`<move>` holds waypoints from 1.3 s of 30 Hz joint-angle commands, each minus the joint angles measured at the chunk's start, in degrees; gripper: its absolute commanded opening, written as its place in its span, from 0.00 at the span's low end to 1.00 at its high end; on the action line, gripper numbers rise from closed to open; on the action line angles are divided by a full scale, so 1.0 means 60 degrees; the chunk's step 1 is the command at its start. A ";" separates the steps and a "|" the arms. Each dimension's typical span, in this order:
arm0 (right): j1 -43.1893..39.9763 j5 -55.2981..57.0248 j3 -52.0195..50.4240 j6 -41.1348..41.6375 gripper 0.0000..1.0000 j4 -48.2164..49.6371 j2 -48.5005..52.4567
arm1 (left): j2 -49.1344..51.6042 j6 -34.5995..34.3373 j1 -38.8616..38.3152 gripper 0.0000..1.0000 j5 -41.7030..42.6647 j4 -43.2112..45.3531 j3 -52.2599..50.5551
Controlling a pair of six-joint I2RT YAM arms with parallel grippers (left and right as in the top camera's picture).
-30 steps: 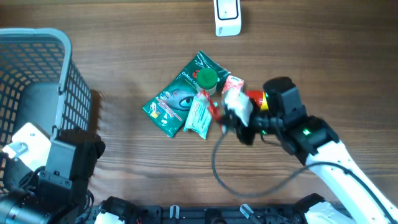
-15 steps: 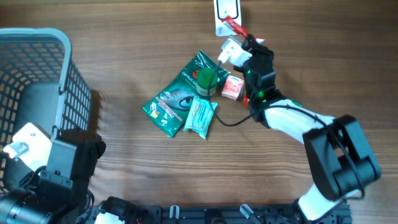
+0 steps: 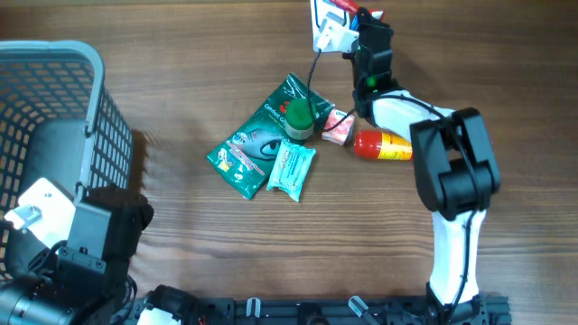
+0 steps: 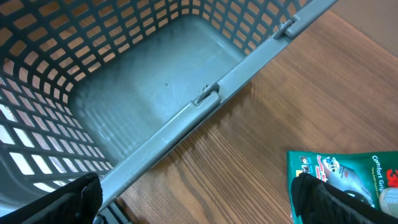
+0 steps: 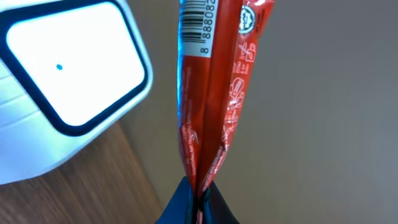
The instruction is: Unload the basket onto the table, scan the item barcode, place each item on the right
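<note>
Half the barcode (image 5: 198, 25) on the red packet (image 5: 214, 112) seems cropped.

Overhead camera looks straight down on the whole counter (image 3: 181, 63), basket (image 3: 50, 50) at the left. Left wrist view sits near, tilted into that same basket, and clips the green packet (image 4: 348, 174) that overhead shows too. Right wrist view is tight on the red sachet (image 5: 211, 93) beside the white scanner (image 5: 62, 74), up at overhead's top edge.

The right end effector (image 5: 198, 196) has carried the red foil sachet (image 5: 214, 93) from the middle of the wooden worktop (image 3: 181, 54) up beside the white scanner (image 5: 62, 87).
</note>
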 commanded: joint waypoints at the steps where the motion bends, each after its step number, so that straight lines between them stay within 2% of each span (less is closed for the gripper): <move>1: -0.0044 0.0182 0.1741 -0.0433 0.05 -0.0641 0.1333 | -0.0025 -0.0153 0.0080 1.00 -0.0157 -0.0004 0.0000; 3: -0.0044 0.0601 0.2277 -0.0452 0.05 -0.0627 0.1752 | -0.0025 -0.0157 0.0080 1.00 -0.0157 -0.0004 0.0000; 7: -0.0044 0.0652 0.2280 -0.0710 0.04 -0.0401 0.1759 | -0.0025 -0.0153 0.0080 1.00 -0.0157 -0.0004 0.0000; 10: 0.0029 0.1366 0.2280 -0.0747 0.04 0.0350 0.1716 | -0.0025 -0.0153 0.0080 1.00 -0.0157 -0.0004 0.0000; 13: 0.0127 0.2106 0.2280 -0.1435 0.04 0.0138 0.1417 | -0.0025 -0.0153 0.0080 1.00 -0.0157 -0.0004 0.0000; 17: -0.0091 0.2433 0.2280 -0.0863 0.04 -0.0976 0.0004 | -0.0025 -0.0153 0.0080 1.00 -0.0157 -0.0004 0.0000; 20: -0.0670 0.2973 0.2280 0.0455 0.04 -0.2623 -0.1690 | -0.0025 -0.0153 0.0080 1.00 -0.0157 -0.0004 0.0000; 24: -0.2528 0.3067 0.2280 0.3177 0.04 -0.5909 -0.3202 | -0.0025 -0.0153 0.0080 1.00 -0.0157 -0.0004 0.0000; 26: -0.3490 0.3060 0.2277 0.4062 0.04 -0.6958 -0.3242 | -0.0025 -0.0153 0.0080 1.00 -0.0157 -0.0004 0.0000; 27: -0.4433 0.2696 0.2208 0.4914 0.04 -0.7978 -0.3238 | -0.0025 -0.0153 0.0080 1.00 -0.0157 -0.0004 0.0000; 29: -0.5625 0.1767 0.2025 0.5905 0.04 -0.8972 -0.3235 | -0.0025 -0.0153 0.0080 1.00 -0.0157 -0.0004 0.0000; 34: -0.8892 -0.0667 0.1188 0.6925 0.04 -0.9522 -0.3235 | -0.0025 -0.0153 0.0080 1.00 -0.0157 -0.0004 0.0000; 39: -1.0695 -0.1271 -0.0040 0.7690 0.05 -0.9639 -0.3235 | -0.0025 -0.0153 0.0080 1.00 -0.0157 -0.0004 0.0000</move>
